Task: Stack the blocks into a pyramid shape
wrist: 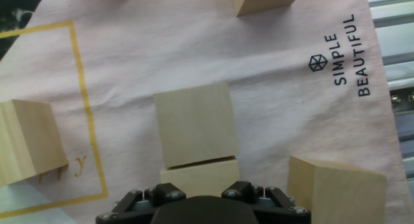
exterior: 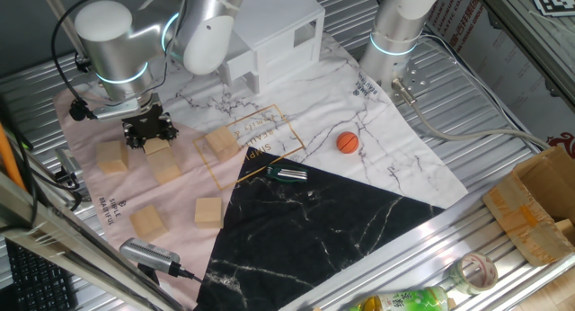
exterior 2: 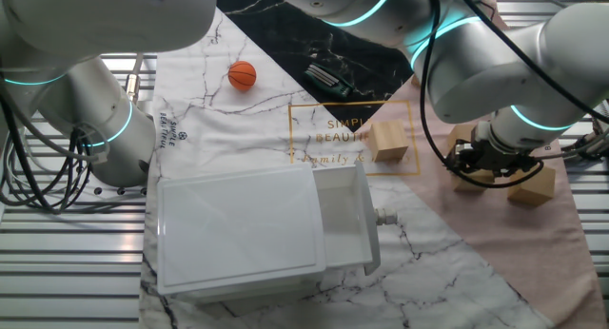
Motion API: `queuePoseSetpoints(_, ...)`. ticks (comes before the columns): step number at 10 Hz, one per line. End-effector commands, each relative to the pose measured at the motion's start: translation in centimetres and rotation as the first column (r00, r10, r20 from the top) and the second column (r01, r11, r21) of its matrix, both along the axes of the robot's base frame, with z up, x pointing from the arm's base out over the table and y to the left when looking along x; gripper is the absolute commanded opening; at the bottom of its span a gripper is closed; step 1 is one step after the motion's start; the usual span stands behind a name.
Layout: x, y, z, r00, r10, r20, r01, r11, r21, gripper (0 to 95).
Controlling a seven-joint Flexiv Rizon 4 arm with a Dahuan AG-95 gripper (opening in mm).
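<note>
Six light tan wooden blocks lie on the pink and marble mat. My gripper (exterior: pixel 151 138) is low over the left part of the mat, jaws on either side of one block (exterior: pixel 156 148). In the hand view that block (wrist: pixel 199 177) sits just under the gripper (wrist: pixel 200 201) and touches a second block (wrist: pixel 194 123) beyond it. The fingertips are hidden. Other blocks lie to the left (exterior: pixel 112 156), by the gold frame (exterior: pixel 220 140) and near the front (exterior: pixel 208 210) (exterior: pixel 148 223). In the other fixed view the gripper (exterior 2: pixel 485 161) is beside a block (exterior 2: pixel 531 186).
An orange ball (exterior: pixel 348 142) and a small metal clip (exterior: pixel 287 174) lie on the mat to the right. The white drawer box stands at the back. A second arm's base (exterior: pixel 400 32) and a cardboard box (exterior: pixel 539 212) are further right.
</note>
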State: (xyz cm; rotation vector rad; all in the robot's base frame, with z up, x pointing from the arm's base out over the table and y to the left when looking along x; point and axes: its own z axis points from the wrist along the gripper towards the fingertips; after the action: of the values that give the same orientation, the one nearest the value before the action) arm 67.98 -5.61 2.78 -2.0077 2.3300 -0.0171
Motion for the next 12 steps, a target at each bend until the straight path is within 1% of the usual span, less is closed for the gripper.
queuePoseSetpoints(1,0.24,0.03,-0.02,1.0,0.003,-0.008,-0.003,1.0,0.003,0.0)
queuePoseSetpoints(4,0.39,0.08,0.04,1.0,0.005,-0.003,-0.005,1.0,-0.002,0.0)
queuePoseSetpoints(5,0.39,0.08,0.04,1.0,0.004,-0.006,-0.004,1.0,-0.002,0.0)
queuePoseSetpoints(6,0.39,0.08,0.04,1.0,0.003,-0.002,-0.003,1.0,0.004,0.0)
queuePoseSetpoints(7,0.39,0.08,0.04,1.0,0.005,0.0,-0.005,1.0,-0.001,0.0)
queuePoseSetpoints(9,0.38,0.07,0.03,1.0,0.003,-0.001,-0.003,1.0,0.001,0.0)
queuePoseSetpoints(10,0.38,0.07,0.03,1.0,0.002,0.0,-0.002,1.0,0.0,19.0)
queuePoseSetpoints(12,0.38,0.07,0.03,1.0,0.002,-0.004,-0.002,1.0,0.001,19.0)
